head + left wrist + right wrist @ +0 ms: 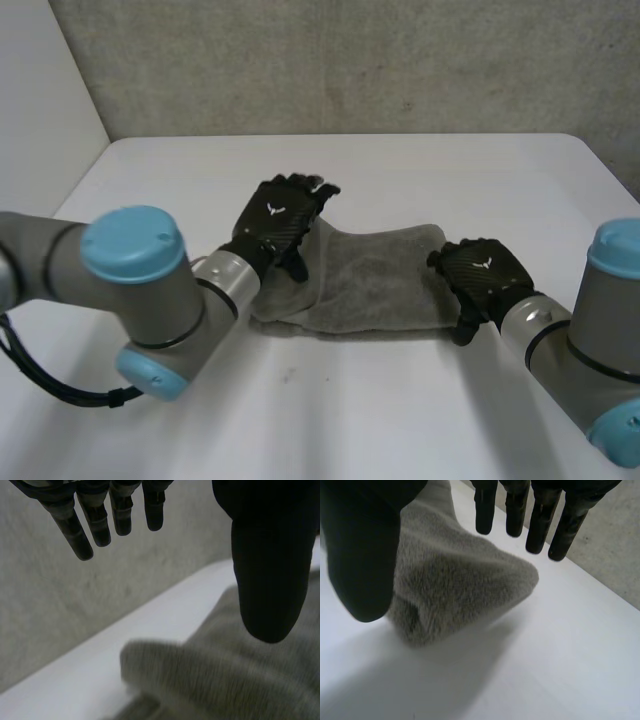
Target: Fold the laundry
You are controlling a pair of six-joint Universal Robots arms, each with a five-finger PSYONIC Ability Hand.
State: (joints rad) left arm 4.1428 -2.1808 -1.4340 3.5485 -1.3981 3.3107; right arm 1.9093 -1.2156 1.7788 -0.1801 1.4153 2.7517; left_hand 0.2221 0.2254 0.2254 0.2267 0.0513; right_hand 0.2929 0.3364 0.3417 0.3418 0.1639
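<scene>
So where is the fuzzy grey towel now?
In the head view the grey towel lies in the middle of the white table, with the left hand at its left end and the right hand at its right end.

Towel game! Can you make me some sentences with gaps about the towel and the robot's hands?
1. The folded towel is ____ in colour.
2. It lies on a ____ table.
3. The left hand and the right hand, one at each end of the towel, are both ____ in colour.

Missing words: grey; white; black.
</scene>
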